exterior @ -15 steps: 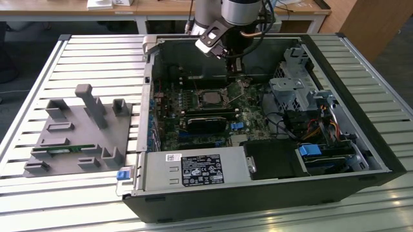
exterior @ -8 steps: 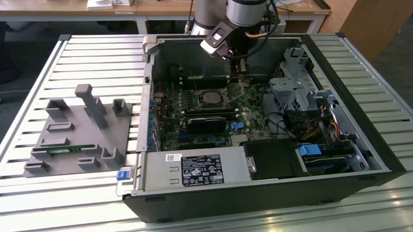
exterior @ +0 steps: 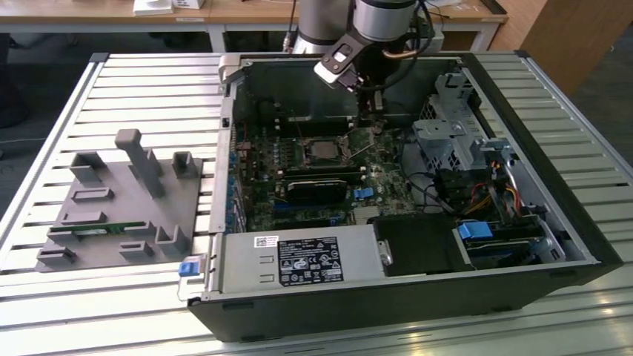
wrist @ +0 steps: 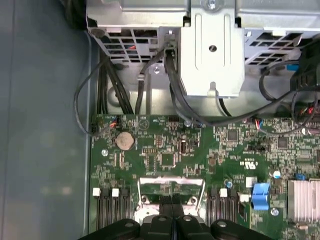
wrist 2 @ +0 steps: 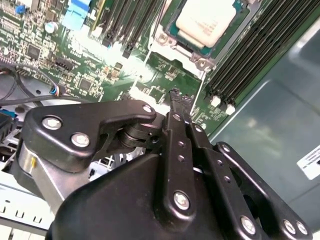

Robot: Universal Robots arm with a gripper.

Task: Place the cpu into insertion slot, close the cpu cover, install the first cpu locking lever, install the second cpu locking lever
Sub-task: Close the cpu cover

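The cpu (wrist 2: 207,20) lies flat in its socket on the green motherboard (wrist 2: 80,75), its dull beige metal top showing through the silvery cpu cover (wrist 2: 167,39) that frames it. In the exterior view the cpu (exterior: 319,150) sits mid-board. My gripper (wrist 2: 177,97) is shut, its black fingers pressed together with nothing visible between them. It hangs just above the board beside the socket's corner, on the exterior view's right of it (exterior: 377,127). A thin wire locking lever (wrist 2: 201,97) runs close by the fingertips. In the first wrist view the gripper (wrist: 172,201) hovers over the socket's silvery edge (wrist: 197,186).
Black memory slots (wrist 2: 250,55) flank the socket. A metal drive cage (wrist: 212,50) with black cables (wrist: 120,90) stands past the board. A blue connector (wrist: 260,195) and heatsink (wrist: 302,200) lie nearby. The power supply (exterior: 296,259) and a grey parts fixture (exterior: 118,200) sit toward the front.
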